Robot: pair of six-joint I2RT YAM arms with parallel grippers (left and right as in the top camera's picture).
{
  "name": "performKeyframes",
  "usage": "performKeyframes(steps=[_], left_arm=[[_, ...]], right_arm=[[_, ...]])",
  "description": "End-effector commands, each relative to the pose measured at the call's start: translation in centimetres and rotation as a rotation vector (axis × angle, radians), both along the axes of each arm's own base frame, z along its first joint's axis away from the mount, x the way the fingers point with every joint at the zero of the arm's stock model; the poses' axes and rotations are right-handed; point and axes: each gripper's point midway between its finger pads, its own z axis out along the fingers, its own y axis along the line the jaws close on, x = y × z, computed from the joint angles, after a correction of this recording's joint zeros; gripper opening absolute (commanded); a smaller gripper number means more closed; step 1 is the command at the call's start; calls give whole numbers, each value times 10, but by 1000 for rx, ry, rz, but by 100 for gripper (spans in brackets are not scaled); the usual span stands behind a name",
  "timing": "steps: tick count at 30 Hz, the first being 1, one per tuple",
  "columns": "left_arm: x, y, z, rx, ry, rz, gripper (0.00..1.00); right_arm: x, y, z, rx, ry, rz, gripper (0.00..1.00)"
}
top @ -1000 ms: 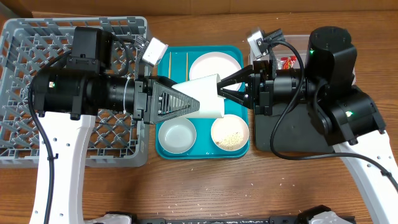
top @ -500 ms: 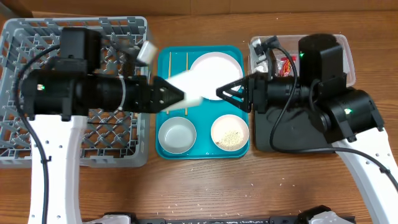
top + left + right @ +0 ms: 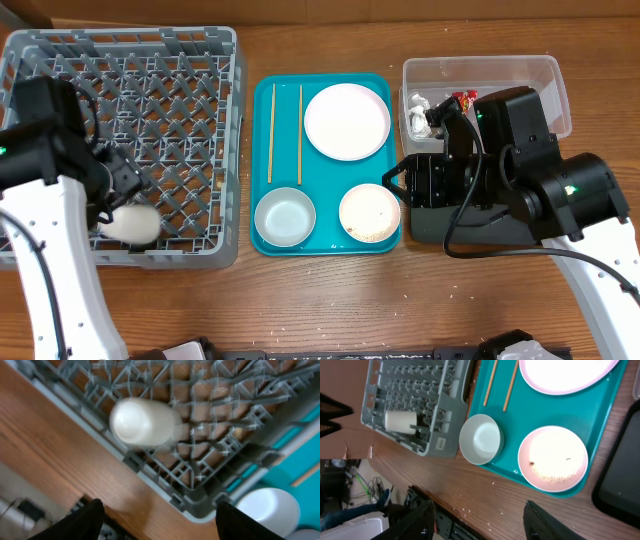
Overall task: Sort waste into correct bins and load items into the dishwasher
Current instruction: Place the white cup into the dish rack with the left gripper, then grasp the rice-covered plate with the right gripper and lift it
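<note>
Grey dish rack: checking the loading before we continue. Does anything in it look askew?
Yes. The white cup lies on its side on the lattice floor of the square grey plastic dish rack, near its front wall, not upright.

Grey plastic lattice rack [image 3: 236, 130], smooth white cup [image 3: 132, 226], glossy teal tray [image 3: 285, 130], bare wooden chopsticks [image 3: 270, 135], wood-grain table [image 3: 320, 300]

We see a robotics lab: staged wooden table [image 3: 330, 300], cables [image 3: 362, 482] on the floor [image 3: 332, 467] left of our right gripper [image 3: 479, 510].
</note>
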Motion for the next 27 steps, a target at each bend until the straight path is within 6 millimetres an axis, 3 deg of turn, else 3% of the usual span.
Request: performKeyframes(steps=[1,3,4,9,11,13,16,18,21,24,26,27], left_arm=[[0,-10,-54,-80,58,-9,72],[3,-20,-74,-140,53,-31,72],[4,-19,-74,-138,52,-32,72],[8,-21,-52,-142,19,-36,76],[17,-39,-36,-238,-40,-103,75],[31,-77,-15,-411,-147,-291,69],[32,-98,5,-466,-201,-425,59],[31,-104,26,-433,-247,-492,57],[24,-112,74,-335,-390,-613,57],[3,-120,119,-212,-536,-740,61],[-10,-123,133,-166,-590,-768,65],[-16,-124,139,-147,-613,-772,82]], right_arm=[[-3,-2,8,-5,-34,4,58],[-4,-3,7,-8,-26,4,58],[-5,-3,7,-9,-24,4,58],[-6,-3,6,-11,-20,4,59],[-3,-6,4,-30,-27,-9,60],[6,-12,2,-65,-53,-45,64],[13,-5,-6,-76,-41,-33,64],[19,2,-24,-126,-1,-16,62],[30,20,-60,-201,60,26,51],[38,40,-90,-235,119,53,49],[35,56,-105,-251,138,95,49],[32,65,-116,-272,159,100,49]])
